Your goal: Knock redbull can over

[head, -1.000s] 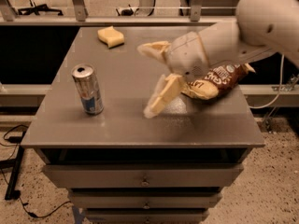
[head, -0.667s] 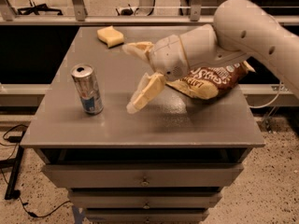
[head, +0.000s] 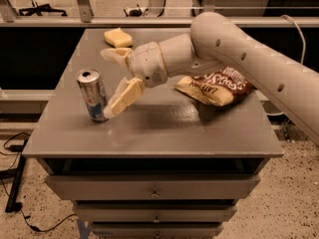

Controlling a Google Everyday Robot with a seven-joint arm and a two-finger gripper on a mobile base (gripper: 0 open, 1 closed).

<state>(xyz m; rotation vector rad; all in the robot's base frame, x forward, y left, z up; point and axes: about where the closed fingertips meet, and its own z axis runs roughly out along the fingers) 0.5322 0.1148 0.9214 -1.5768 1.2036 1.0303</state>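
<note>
Robot lab (claw [head: 107, 83] over drawer cabinet [head: 164, 133], floor cables [head: 14, 136])

White arm [head: 259, 59] dotted with dark holes; gripper [head: 106, 84] by redbull can [head: 92, 96] has cream fingers [head: 127, 93]

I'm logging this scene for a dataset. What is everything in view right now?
redbull can: one, silver and blue, upright, left front of the table.
chip bag: one, brown and yellow, lying right of centre.
sponge: one, yellow, near the back edge.
table: one, grey, with drawers below.
arm: one, white, reaching in from the right.
gripper: one, cream, fingers open, just right of the can, with the lower finger by its base.
</note>
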